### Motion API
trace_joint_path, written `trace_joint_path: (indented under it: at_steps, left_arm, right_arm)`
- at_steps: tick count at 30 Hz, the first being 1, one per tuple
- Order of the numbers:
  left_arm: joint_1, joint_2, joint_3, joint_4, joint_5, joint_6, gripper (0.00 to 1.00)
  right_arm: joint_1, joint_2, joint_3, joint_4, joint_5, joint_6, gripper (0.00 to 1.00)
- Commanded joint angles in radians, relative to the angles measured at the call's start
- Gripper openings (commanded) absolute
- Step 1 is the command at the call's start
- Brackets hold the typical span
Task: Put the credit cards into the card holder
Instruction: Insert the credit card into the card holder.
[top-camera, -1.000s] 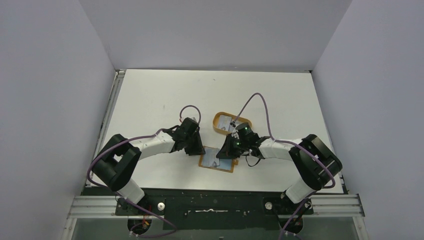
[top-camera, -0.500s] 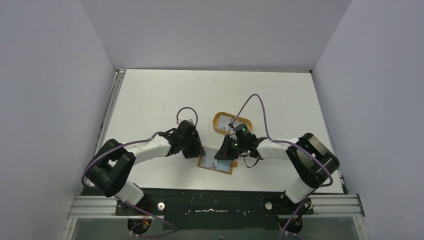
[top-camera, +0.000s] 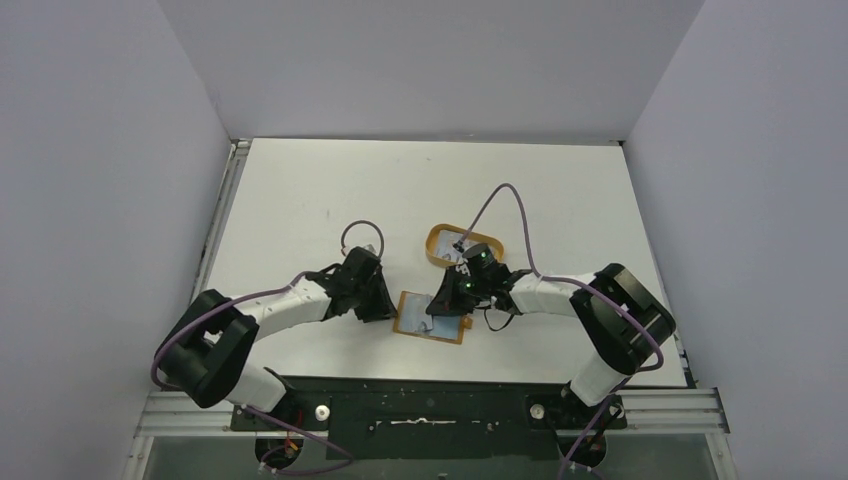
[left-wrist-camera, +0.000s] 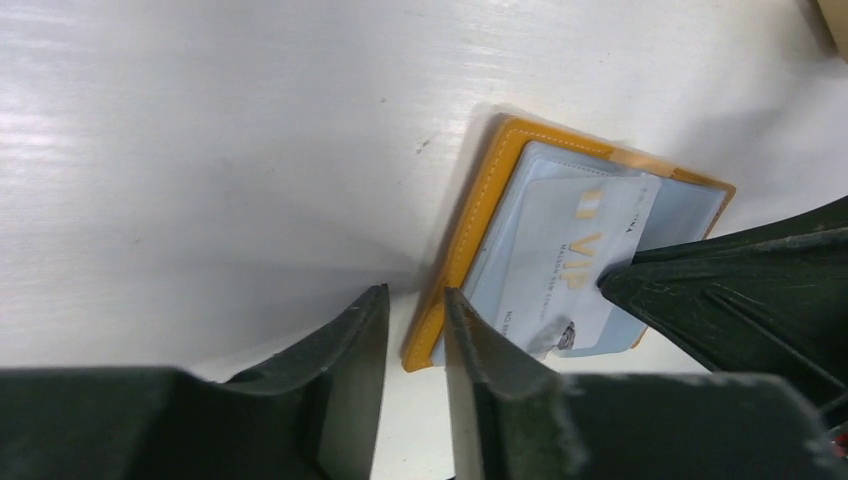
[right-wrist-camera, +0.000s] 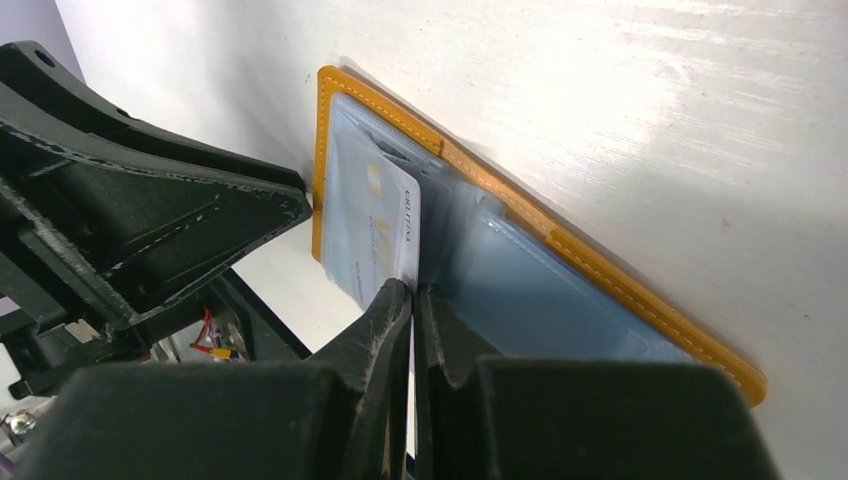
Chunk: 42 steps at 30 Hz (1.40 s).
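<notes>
Change over the last second, overhead view: both arms have crept toward the left of the frame. The left pincer (top-camera: 378, 303) has backed off toward lower left, and the right pincer (right-wrist-camera: 412, 290) has pushed in over the flat tan-orange leather bifold card holder (left-wrist-camera: 478, 215). The holder lies open, lining up, on the white surface (top-camera: 300, 200) at lower centre, and it has been nudged slightly left along with them.

My read: this is mid-insertion. The pale blue-white plastic card with gold lettering (left-wrist-camera: 578, 250) is partly over the clear pocket on the holder's left half but not seated; much of its face is still exposed.

Right pincer: closed hard on that card's edge, no gap between the fingers, tip right at the holder's centre fold.

Left pincer: slightly open, narrow gap. It straddles the holder's lower-left stitched corner, one finger (left-wrist-camera: 485, 355) over the lining and the other on bare surface just outside. It looks like a hold-down rather than a grip; can't tell if it's actually pressing.

The orange oval rimmed tray (top-camera: 436, 240) sits just above the holder, partly hidden by the right wrist. Can't tell what's left in it.
</notes>
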Motion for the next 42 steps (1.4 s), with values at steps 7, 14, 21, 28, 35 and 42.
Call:
trace_joint_path:
  at_steps: [7, 14, 21, 28, 35, 42]
  left_arm:
    - [-0.041, 0.077, -0.032, 0.058, 0.041, -0.010, 0.02]
    - [-0.044, 0.056, -0.039, 0.046, 0.025, -0.017, 0.00]
    - [-0.036, 0.041, -0.046, 0.037, 0.012, -0.017, 0.00]
    - [-0.026, 0.013, -0.044, 0.021, 0.010, -0.010, 0.00]
    - [-0.023, -0.103, -0.032, -0.063, -0.052, 0.030, 0.09]
    - [-0.023, -0.203, -0.049, -0.123, -0.124, 0.056, 0.30]
  right_arm:
    - [0.047, 0.049, 0.055, -0.007, 0.054, 0.006, 0.00]
    - [0.060, 0.028, 0.071, -0.052, 0.070, -0.003, 0.05]
    - [0.057, -0.091, 0.097, -0.234, 0.143, -0.064, 0.41]
    - [0.056, -0.224, 0.179, -0.441, 0.247, -0.153, 0.57]
    - [0.061, -0.339, 0.227, -0.702, 0.456, -0.304, 0.69]
    - [0.084, -0.246, 0.207, -0.648, 0.428, -0.303, 0.72]
